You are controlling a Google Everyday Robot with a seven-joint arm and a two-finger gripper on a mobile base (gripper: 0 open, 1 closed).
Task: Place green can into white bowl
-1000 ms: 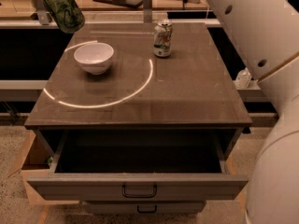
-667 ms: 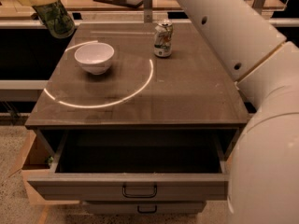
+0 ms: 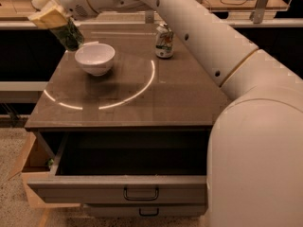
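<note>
While the arm (image 3: 189,27) stretches over the table (image 3: 180,98), the gripper (image 3: 49,19) hangs at the far left corner, clamped on the green can (image 3: 69,36), tilted in the air just left of the bowl (image 3: 94,58); a pale can (image 3: 164,40) stands well right

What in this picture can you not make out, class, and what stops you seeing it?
- Camera view: top end of the dark green drink can, covered by the hand gripping it at upper left, near the round white bowl.
- Label of the whitish-silver can: too small to read.
- Inside of the open grey drawer: in shadow.
- Right front corner of the brown table: hidden by the white robot arm.
</note>
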